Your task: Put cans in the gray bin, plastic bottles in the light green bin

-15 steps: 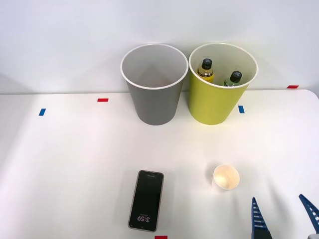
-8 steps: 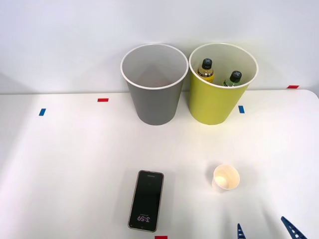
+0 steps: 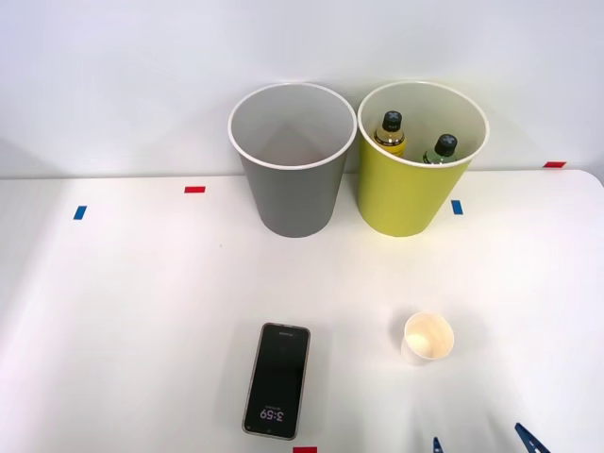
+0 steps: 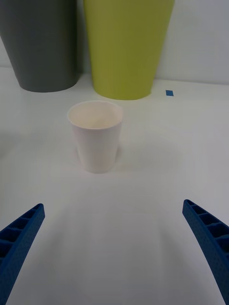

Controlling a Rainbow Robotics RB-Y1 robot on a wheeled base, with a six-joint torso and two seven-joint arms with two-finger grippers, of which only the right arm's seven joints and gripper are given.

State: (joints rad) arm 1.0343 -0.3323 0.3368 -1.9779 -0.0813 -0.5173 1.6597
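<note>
1. The right gripper (image 3: pixel 479 444) stood wide apart, holding nothing (tips alone showed, cut off at the table's near edge).
2. The plastic bottles (image 3: pixel 390 132) sat in the light green bin (image 3: pixel 411 203), bodies hidden; the gray bin (image 3: pixel 291 198) stood beside.

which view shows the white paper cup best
The right wrist view: the white paper cup stands upright, its whole side and rim seen from close by. The front view shows it small from above, mainly its open mouth and pale inside.

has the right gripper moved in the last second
Yes. In the front view the right gripper has pulled back toward the robot, away from the paper cup, which has stayed put; only its fingertips remain at the frame's bottom edge.
</note>
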